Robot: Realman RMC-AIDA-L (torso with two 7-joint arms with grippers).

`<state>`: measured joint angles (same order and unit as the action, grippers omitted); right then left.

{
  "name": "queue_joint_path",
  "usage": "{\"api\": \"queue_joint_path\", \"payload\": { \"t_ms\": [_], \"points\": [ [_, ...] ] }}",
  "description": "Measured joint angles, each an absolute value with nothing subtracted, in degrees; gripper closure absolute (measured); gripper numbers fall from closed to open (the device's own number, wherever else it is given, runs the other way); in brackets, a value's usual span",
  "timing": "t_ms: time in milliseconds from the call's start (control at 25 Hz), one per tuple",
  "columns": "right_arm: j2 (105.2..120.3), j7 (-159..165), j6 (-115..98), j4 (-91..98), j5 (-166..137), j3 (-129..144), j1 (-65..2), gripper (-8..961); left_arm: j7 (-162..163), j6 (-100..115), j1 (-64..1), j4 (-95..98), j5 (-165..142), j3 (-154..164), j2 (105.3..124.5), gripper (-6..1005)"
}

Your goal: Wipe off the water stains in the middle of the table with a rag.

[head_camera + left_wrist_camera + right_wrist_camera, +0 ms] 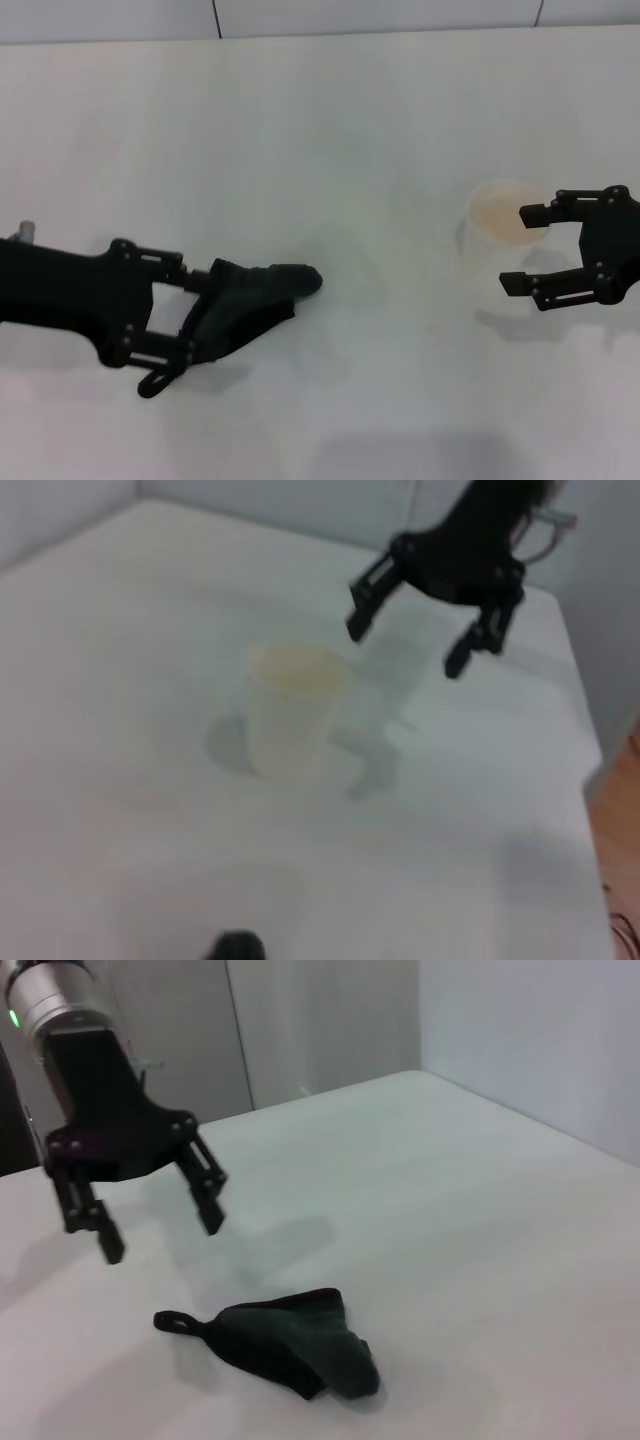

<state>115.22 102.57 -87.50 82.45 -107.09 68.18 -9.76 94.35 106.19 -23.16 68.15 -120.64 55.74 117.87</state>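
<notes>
The white surface [330, 110] fills the head view, and faint curved streaks near its centre, just past the rag, may be the water stains, though they are too pale to be sure of. The left arm reaches in from the left edge of the head view, and its left hand [175, 325] hangs above the rag with fingers apart; the right wrist view shows those fingers clear of the cloth, gripping nothing. The right hand [530, 248] sits at the right edge, fingers apart, with the cup between or just before them and no contact visible. The dark rag [250, 305] lies bunched on the surface at lower left of centre, a small loop trailing from one end. The pale cup [503, 222] stands upright at centre right. This layout fits either a rag about to be picked up or one just set down after wiping, so the stage is unclear. If a grasp is in hand, it goes best by closing on the thick bunched middle, not the loop, so that enough cloth hangs below the fingers to press flat over the streaks.
</notes>
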Motion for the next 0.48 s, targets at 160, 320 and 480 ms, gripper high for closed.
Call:
{"api": "queue_joint_path", "payload": {
  "t_ms": [160,320,480],
  "points": [
    [115.20,102.6,-87.5,82.3,-107.6,68.0,-10.1,99,95.1,108.1,-23.0,69.4,-122.5,55.8,117.59,264],
    [115.08,102.6,-87.8,82.0,-109.0,68.1,-11.0,99,95.4,108.1,-22.9,70.1,-123.9,55.8,117.56,268],
    [115.06,102.4,-87.9,81.8,-109.9,68.3,-11.3,99,95.4,107.6,-23.1,70.1,-124.9,55.7,117.60,268]
  ]
}}
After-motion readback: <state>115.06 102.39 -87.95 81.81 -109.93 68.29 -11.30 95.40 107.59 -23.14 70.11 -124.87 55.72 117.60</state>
